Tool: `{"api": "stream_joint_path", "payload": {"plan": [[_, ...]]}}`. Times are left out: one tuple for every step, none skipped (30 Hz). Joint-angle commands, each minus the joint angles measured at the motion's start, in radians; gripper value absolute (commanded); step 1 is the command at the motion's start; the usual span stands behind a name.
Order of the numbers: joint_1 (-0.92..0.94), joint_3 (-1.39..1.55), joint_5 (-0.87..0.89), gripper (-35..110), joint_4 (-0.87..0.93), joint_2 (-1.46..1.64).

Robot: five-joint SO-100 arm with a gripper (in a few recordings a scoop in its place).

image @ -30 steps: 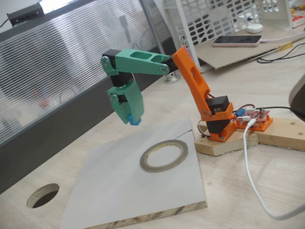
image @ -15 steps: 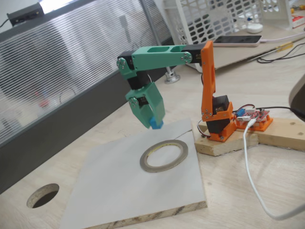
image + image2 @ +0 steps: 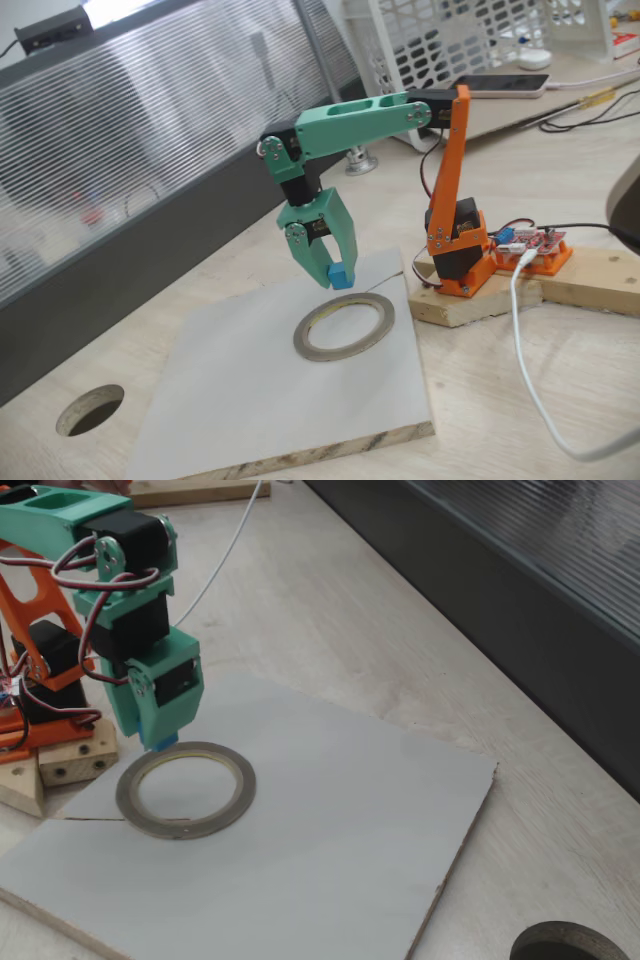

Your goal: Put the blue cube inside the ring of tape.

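- Blue cube: tiny, bright sky-blue, plain matte faces; a sliver shows in the other fixed view.
- Position: pinched at the tip of the green pincer, held in the air just above the far rim of the ring of tape.
- Ring: flat on a grey board on the worktop.

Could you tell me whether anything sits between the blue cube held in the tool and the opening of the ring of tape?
Nothing visible does. The tool holds the blue cube just above the far edge of the ring of tape, and the board inside the ring is bare.
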Motion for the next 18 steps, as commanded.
{"api": "stream_joint_path", "payload": {"plan": [[-0.006,0.112,0.008,12,-0.092,0.072],[-0.006,0.144,0.008,12,-0.112,0.080],[-0.006,0.173,0.008,12,-0.129,0.087],[-0.006,0.201,0.008,12,-0.144,0.094],[-0.006,0.225,0.008,12,-0.161,0.100],[-0.006,0.245,0.008,12,-0.176,0.106],[-0.006,0.262,0.008,12,-0.193,0.112],[-0.006,0.275,0.008,12,-0.212,0.117],[-0.006,0.284,0.008,12,-0.230,0.120],[-0.006,0.293,0.008,12,-0.249,0.123],[-0.006,0.298,0.008,12,-0.267,0.123],[-0.006,0.302,0.008,12,-0.285,0.123],[-0.006,0.302,0.008,12,-0.304,0.123],[-0.006,0.302,0.008,12,-0.321,0.123],[-0.006,0.302,0.008,12,-0.337,0.123],[-0.006,0.302,0.008,12,-0.354,0.123],[-0.006,0.304,0.008,12,-0.368,0.123],[-0.006,0.304,0.008,12,-0.382,0.123]]}}
